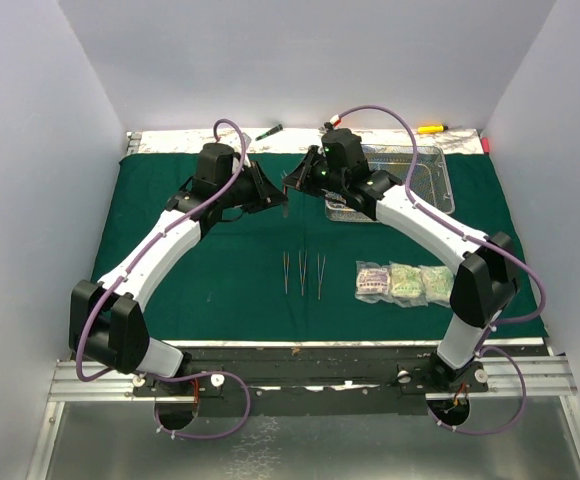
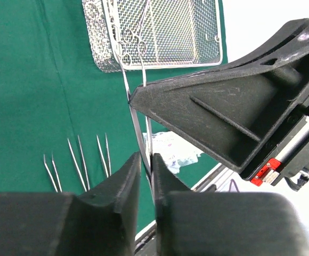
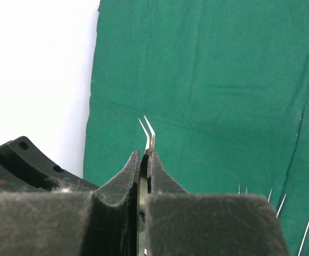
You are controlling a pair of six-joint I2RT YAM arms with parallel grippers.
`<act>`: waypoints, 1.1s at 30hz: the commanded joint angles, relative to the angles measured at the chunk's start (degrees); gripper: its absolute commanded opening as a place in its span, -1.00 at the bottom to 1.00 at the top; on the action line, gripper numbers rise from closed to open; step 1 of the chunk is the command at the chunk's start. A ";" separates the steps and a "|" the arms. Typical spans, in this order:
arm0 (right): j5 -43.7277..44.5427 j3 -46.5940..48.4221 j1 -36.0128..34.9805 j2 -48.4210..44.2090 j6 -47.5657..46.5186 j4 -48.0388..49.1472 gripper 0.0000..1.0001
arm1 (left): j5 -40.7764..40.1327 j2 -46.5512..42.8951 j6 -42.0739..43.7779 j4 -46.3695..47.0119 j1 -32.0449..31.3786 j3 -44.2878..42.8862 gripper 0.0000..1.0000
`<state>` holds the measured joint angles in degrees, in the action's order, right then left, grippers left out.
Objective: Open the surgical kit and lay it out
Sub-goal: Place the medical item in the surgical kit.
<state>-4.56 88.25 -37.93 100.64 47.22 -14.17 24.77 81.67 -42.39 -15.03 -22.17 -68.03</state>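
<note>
The dark green cloth (image 1: 200,270) lies spread open. The wire-mesh tray (image 1: 440,160) stands on it at the back right, and in the left wrist view (image 2: 186,32) steel clamps (image 2: 130,40) lie in it. Three tweezers (image 1: 303,272) lie side by side mid-cloth, with three clear packets (image 1: 402,283) to their right. My grippers meet above the cloth's back middle. My right gripper (image 3: 145,154) is shut on curved-tip tweezers (image 3: 149,130), whose tips stick out free. My left gripper (image 2: 146,160) is shut on the other end of thin steel tweezers (image 2: 138,128) that run up to the right finger (image 2: 224,106).
A green-handled screwdriver (image 1: 269,131) and a yellow-handled tool (image 1: 431,128) lie on the bare strip behind the cloth. A small red object (image 1: 486,144) sits at the back right corner. White walls close in the left, back and right sides.
</note>
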 commanded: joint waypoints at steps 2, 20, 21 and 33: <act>-1.67 0.74 -0.48 1.04 1.12 1.79 -0.99 | 1.65 0.51 0.61 0.88 0.46 -0.79 -0.91; 13.17 -2.84 -0.43 -4.32 0.50 -13.06 0.32 | -16.30 0.17 12.36 -10.28 -1.96 10.15 -1.00; 14.06 -3.46 -0.47 -4.97 0.51 -14.01 0.31 | -18.86 0.49 12.63 -11.00 -3.10 10.68 -1.00; 24.81 -11.59 0.12 -11.67 2.79 -23.26 0.29 | -38.67 6.26 8.49 -12.77 -13.74 14.20 -1.00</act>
<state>14.85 78.61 -37.91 92.58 48.88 -33.10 -4.32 87.26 -32.16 -26.68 -34.98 -54.92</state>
